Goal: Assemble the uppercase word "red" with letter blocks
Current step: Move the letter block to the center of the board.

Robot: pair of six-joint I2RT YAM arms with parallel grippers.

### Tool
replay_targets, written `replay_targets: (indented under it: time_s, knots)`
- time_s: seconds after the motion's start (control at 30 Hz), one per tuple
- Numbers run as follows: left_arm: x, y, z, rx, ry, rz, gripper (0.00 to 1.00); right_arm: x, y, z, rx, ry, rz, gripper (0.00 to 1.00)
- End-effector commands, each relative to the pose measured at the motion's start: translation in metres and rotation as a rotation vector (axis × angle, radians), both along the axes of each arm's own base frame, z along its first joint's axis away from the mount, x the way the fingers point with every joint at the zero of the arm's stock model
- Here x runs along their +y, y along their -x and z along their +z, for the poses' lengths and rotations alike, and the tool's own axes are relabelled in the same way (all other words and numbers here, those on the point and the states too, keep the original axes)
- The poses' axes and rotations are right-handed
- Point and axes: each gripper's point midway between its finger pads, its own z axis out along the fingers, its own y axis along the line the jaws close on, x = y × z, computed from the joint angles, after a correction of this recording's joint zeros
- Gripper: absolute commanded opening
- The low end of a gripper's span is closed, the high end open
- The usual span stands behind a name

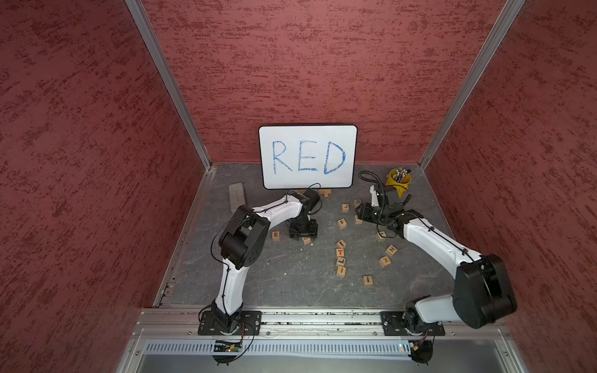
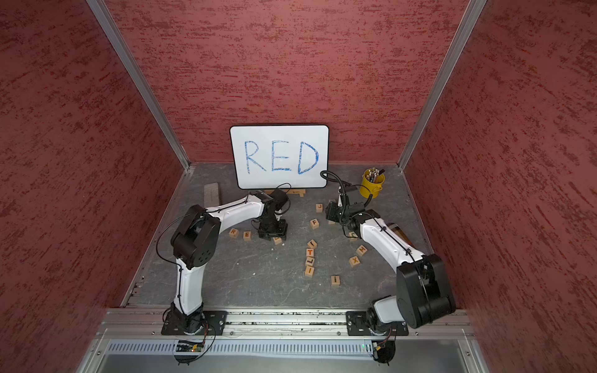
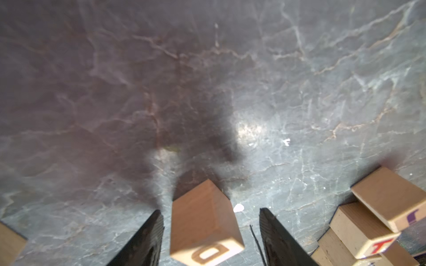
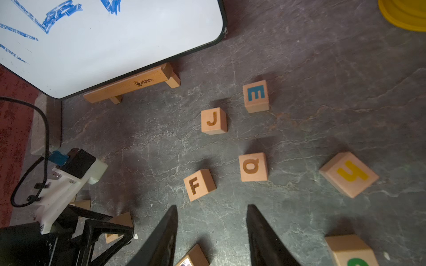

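Observation:
The D block (image 3: 205,221) lies on the dark stone floor between the two black fingers (image 3: 143,241) of my left gripper (image 3: 210,210). A gap shows on each side of it, so the jaws stand open around it without touching. In both top views this gripper (image 1: 303,237) points straight down over the D block (image 2: 277,240). To its left sit the E block (image 2: 247,235) and the R block (image 2: 233,232) side by side; the arm hides the R in a top view where only the E block (image 1: 275,235) shows. My right gripper (image 4: 212,205) hovers open, holding nothing.
A whiteboard (image 1: 307,156) reading RED leans on the back wall, with a yellow pen cup (image 1: 399,181) to its right. Loose blocks J (image 4: 213,121), F (image 4: 199,185) and a blue E (image 4: 255,95) lie by the right gripper. A column of blocks (image 1: 340,258) stands mid-floor.

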Motion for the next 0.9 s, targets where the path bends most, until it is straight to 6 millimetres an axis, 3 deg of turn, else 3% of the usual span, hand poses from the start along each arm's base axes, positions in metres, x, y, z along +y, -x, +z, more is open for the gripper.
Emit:
replay_targets:
  time_s: [0.0,0.37,0.63,0.87]
  knots:
    - [0.001,-0.006,0.0,-0.017,-0.018,0.002,0.64,-0.002,-0.002,0.005,-0.03,-0.013,-0.002,0.5]
    - [0.005,-0.011,-0.002,-0.037,-0.046,-0.005,0.54,-0.003,0.001,0.004,-0.032,-0.011,-0.001,0.49]
    - [0.006,-0.014,-0.001,-0.049,-0.058,-0.013,0.4,-0.004,0.002,0.006,-0.036,-0.008,-0.002,0.49]
    - [0.015,-0.021,-0.001,-0.083,-0.102,-0.028,0.39,-0.004,0.003,0.006,-0.038,-0.01,-0.002,0.49]
